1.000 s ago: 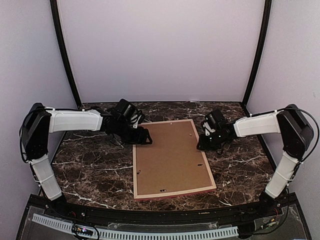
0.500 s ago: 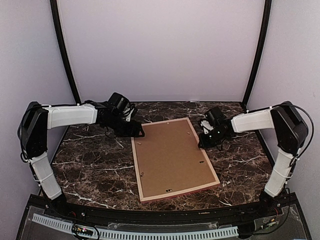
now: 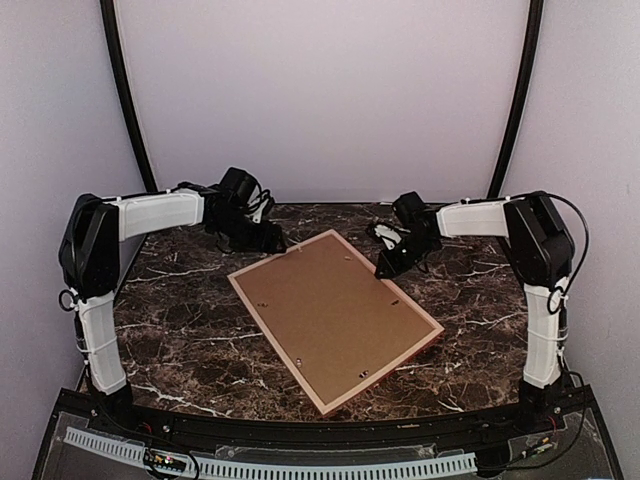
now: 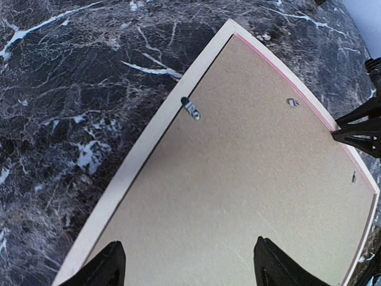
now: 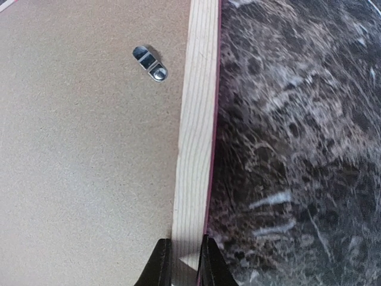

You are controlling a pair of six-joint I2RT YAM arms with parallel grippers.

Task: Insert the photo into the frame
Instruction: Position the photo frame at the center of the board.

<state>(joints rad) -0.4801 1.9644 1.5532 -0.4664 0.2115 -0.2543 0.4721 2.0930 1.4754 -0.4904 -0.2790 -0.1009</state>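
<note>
The frame [image 3: 274, 342] lies face down and askew on the marble table, with the brown backing board [image 3: 335, 310] filling its back. The photo is hidden. My right gripper [image 3: 385, 270] is shut on the frame's light wood rail [image 5: 196, 119] at its far right edge, one finger on each side [image 5: 183, 262]. My left gripper [image 3: 268, 243] is open over the frame's far left corner, its fingertips spread wide above the board [image 4: 187, 265] and holding nothing. The rail [image 4: 137, 161] runs diagonally under it.
Small metal turn clips [image 5: 150, 64] [image 4: 191, 108] sit on the board near the rail. The right gripper's fingers [image 4: 360, 128] show at the right edge of the left wrist view. Dark marble table [image 3: 180, 340] surrounds the frame, with pale walls behind and beside it.
The frame has turned counter-clockwise and shifted left and back. Both grippers have moved toward the back of the table, the right one now holding the rail.
</note>
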